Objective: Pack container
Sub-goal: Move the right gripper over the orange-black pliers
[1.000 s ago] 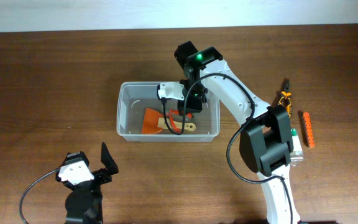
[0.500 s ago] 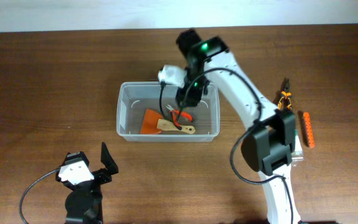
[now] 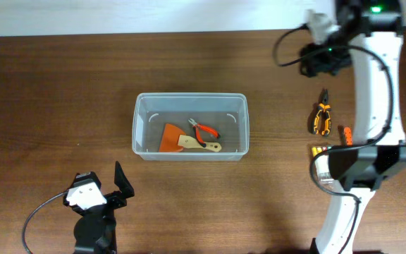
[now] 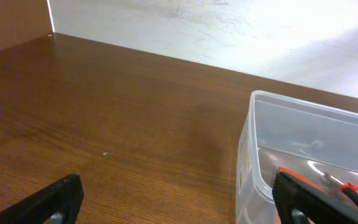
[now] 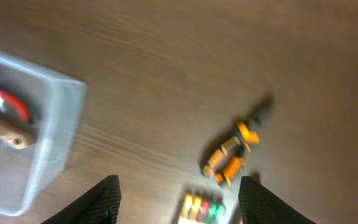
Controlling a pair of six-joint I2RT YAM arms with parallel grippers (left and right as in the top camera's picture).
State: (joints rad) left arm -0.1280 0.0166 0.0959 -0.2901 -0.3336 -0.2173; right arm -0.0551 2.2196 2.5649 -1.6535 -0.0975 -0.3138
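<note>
Pliers (image 3: 321, 118), orange-handled, near spread, empty right gripper (image 5: 179, 183).
Long axis front-to-back, nearer right arm; container (image 3: 189, 95) well left; left gripper (image 4: 179, 186) spread too.

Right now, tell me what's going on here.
The container holds an orange scraper and red-handled pliers. The right arm hovers at the far right, jaws open and empty, near orange-and-black pliers lying on the table, not yet packed. The left arm sits at the front, jaws open.
</note>
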